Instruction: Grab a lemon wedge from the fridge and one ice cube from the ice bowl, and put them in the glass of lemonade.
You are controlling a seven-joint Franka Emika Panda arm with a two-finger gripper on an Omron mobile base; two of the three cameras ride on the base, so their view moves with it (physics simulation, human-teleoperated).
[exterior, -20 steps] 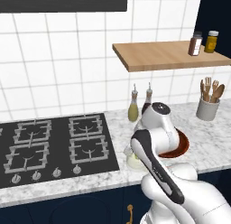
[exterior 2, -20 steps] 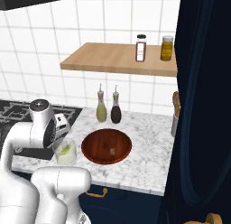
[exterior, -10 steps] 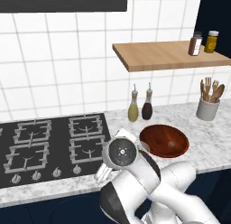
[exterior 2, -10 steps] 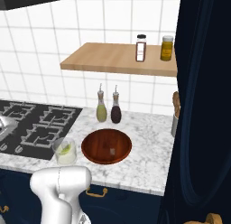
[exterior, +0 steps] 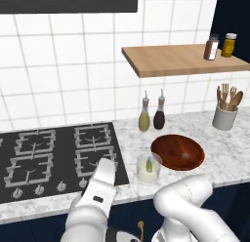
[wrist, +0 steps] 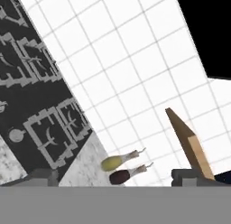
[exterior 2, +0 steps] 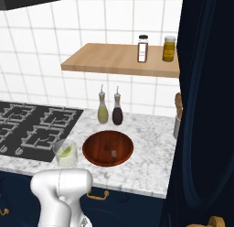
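Gripper [wrist: 113, 177] gaping wide, empty; lemon wedge [exterior: 149, 164] sitting in glass of lemonade [exterior: 148, 169] beside ice bowl [exterior: 177, 152].

The left base view looks forward and down from behind the arm's left side, facing the tiled wall, with the stove [exterior: 58, 155] on the left and the ice bowl [exterior: 177, 151] to the right. The right base view faces the same wall from the other side, nearer the bowl [exterior 2: 108, 148]. Both share the marble bench [exterior 2: 146, 143], the glass of lemonade [exterior: 148, 168], the two bottles [exterior 2: 109, 109] and the wooden shelf [exterior: 180, 59]. The hand view is rolled steeply (the stove [wrist: 40, 105] runs diagonally), looking along the bench toward the bottles and shelf.
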